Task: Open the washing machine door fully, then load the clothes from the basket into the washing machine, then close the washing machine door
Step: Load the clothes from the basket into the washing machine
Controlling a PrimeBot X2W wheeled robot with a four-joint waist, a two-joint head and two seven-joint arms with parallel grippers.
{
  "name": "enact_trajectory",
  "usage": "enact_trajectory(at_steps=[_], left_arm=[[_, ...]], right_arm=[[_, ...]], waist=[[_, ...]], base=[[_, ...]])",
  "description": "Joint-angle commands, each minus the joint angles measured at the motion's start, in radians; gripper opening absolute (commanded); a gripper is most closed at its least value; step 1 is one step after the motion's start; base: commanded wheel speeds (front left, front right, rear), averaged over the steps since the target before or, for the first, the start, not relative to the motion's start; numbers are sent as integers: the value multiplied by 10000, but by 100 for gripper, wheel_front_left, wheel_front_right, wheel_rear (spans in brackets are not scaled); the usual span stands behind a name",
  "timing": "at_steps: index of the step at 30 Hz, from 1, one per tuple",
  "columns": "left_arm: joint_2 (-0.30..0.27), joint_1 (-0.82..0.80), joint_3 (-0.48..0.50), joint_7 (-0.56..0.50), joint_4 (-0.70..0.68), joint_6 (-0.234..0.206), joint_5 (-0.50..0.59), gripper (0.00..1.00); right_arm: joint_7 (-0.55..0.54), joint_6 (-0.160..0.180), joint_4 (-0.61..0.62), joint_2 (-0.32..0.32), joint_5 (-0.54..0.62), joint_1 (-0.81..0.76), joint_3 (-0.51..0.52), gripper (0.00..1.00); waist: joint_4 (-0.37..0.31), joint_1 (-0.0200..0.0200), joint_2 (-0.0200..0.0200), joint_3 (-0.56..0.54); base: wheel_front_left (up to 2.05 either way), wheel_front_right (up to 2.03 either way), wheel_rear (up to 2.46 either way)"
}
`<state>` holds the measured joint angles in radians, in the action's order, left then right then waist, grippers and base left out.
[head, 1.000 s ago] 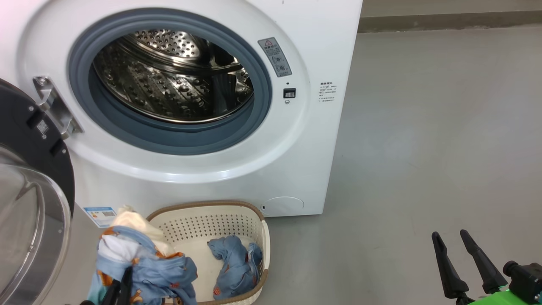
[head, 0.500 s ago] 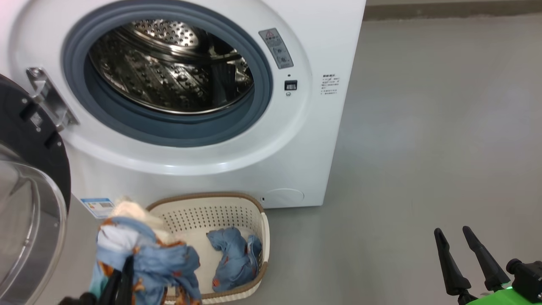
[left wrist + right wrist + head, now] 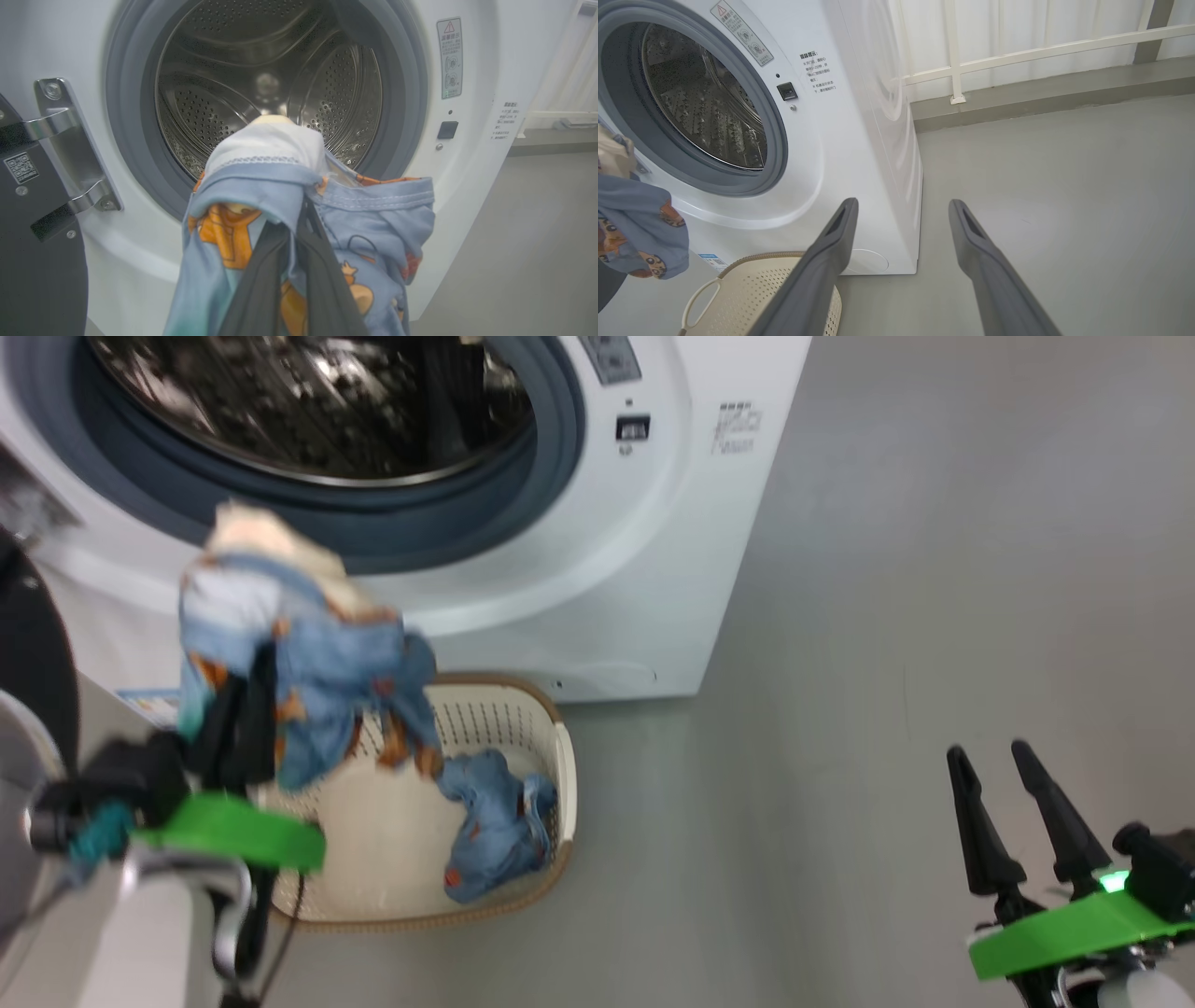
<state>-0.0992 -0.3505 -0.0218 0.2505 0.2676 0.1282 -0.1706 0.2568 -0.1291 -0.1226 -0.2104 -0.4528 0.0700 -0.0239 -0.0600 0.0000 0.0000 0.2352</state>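
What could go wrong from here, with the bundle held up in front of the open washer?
1. The clothes hang loose around the shut left claw; trailing folds could snag or drape on the grey gasket instead of landing in the drum.
2. A blue garment lies in the basket; closing up after this load would leave it out.
3. The washing machine door stands close beside that claw and may get bumped.

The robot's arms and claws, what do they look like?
The left claw and right claw each have two long, tapering dark fingers. Behind each sits a bright green plate on black wrist hardware; a small green light glows at the right wrist. The left forearm is pale, with a thin dark cable beside it.
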Motion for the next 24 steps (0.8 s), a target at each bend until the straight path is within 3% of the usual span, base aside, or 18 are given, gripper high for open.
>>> enact_trajectory(at_steps=[1,13,24], left_arm=[[-318,-745,275,112,-45,18,123,0],[-897,-5292,426,112,2913,23,-109,0],[-1555,-8003,755,112,5697,18,-141,0]], right_arm=[[49,-16,279,-83,-200,344,-233,100],[49,-16,472,219,-204,1642,-537,100],[49,-16,542,565,-252,2063,-796,100]], waist=[[-237,0,0,952],[-929,0,0,2699],[-1697,0,0,3358]], base=[[0,0,0],[0,0,0],[0,0,0]])
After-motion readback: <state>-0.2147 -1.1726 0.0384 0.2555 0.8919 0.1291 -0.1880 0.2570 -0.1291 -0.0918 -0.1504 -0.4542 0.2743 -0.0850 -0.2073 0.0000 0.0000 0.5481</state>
